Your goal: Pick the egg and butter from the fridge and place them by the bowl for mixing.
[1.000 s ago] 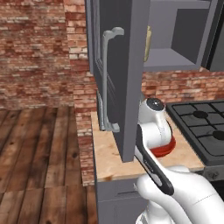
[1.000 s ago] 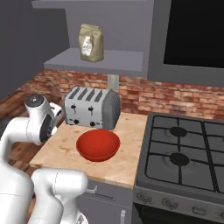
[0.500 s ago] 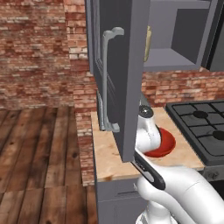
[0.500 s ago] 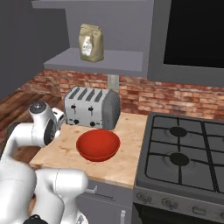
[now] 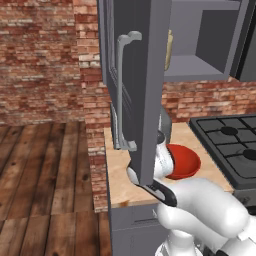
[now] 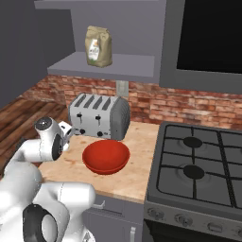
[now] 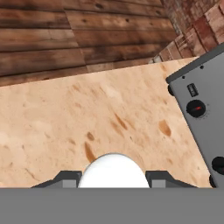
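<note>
The egg (image 7: 113, 171), a plain white oval, sits between my gripper's (image 7: 113, 180) two dark fingertips (image 7: 66, 178), and the gripper is shut on it. It hangs low over the pale wooden counter (image 7: 87, 109), by the front of the silver toaster (image 7: 201, 109). The glossy red bowl (image 6: 106, 157) rests on the counter to the right of my hand, in front of the toaster (image 6: 99, 116). In the left base view the bowl (image 5: 184, 161) peeks out behind my arm. The butter and the fridge are out of view.
A grey cabinet door (image 5: 137, 90) with a curved handle (image 5: 122, 85) stands open across the left base view and hides part of my arm. A black stove (image 6: 201, 165) borders the counter on the right. A paper bag (image 6: 98, 46) stands on the shelf above the toaster.
My arm has come down toward the counter with the egg in the gripper, ending left of the bowl. Bowl and toaster have not moved.
</note>
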